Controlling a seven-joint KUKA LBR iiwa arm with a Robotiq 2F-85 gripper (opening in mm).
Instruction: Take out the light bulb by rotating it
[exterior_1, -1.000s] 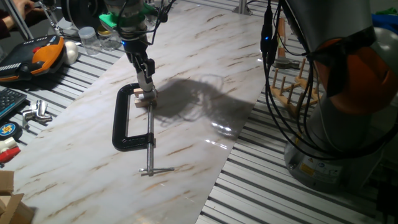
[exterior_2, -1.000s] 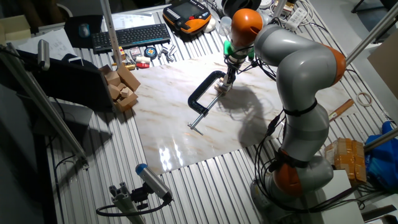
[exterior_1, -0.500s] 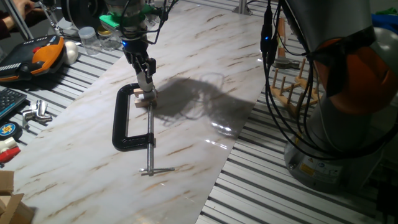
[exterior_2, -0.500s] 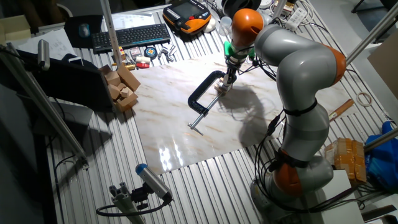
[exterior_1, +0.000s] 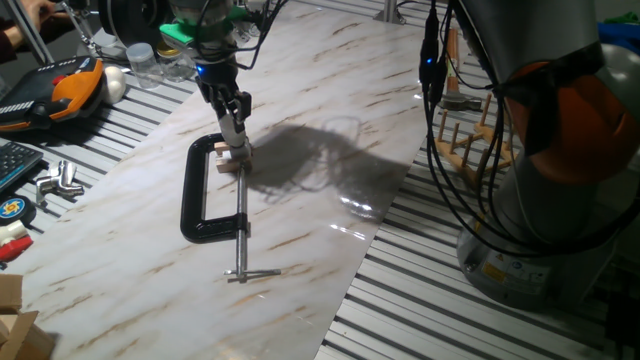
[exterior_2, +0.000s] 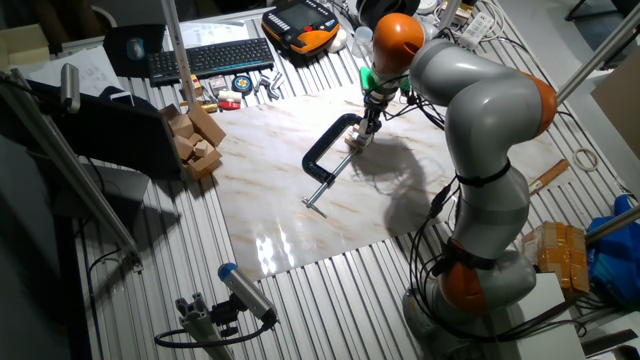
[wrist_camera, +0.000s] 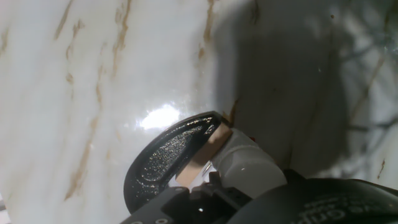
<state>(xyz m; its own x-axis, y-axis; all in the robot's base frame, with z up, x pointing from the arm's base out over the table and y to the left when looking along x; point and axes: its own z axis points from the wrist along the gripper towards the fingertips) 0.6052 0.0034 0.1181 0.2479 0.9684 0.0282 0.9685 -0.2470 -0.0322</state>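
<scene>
The gripper (exterior_1: 237, 138) is reaching down over the marble-patterned board (exterior_1: 300, 90), its fingers (exterior_1: 232, 118) pointing at the small wooden block (exterior_1: 229, 158) that is sitting inside the mouth of the black C-clamp (exterior_1: 200, 195); in the other fixed view the same gripper (exterior_2: 361, 133) is hanging from the grey and orange arm (exterior_2: 470, 110) just above the clamp (exterior_2: 325, 155). In the hand view the light bulb (wrist_camera: 245, 163) is showing as a frosted white rounded shape right below the camera, lying against the pale wooden edge of the block (wrist_camera: 208, 149) and beside the glossy black curve of the clamp (wrist_camera: 165, 158); the dark gripper body is filling the bottom edge, and the bulb seems to be sitting between the fingers, though I cannot tell whether they are actually pressing on it or merely standing narrow around it.

The clamp's long screw bar (exterior_1: 241, 235) is running down the board toward the near edge, ending in a short crossbar.

As for containers, two clear glass jars (exterior_1: 150, 62) are standing at the far left of the slatted table (exterior_1: 420, 300), just off the board; what they are holding cannot be made out. Near them an orange-and-black tool (exterior_1: 60, 90) is lying with a white egg-like ball (exterior_1: 115, 82) touching its end. In the other fixed view an open cardboard box is resting left of the board, with a black keyboard (exterior_2: 210, 58) behind it.
</scene>
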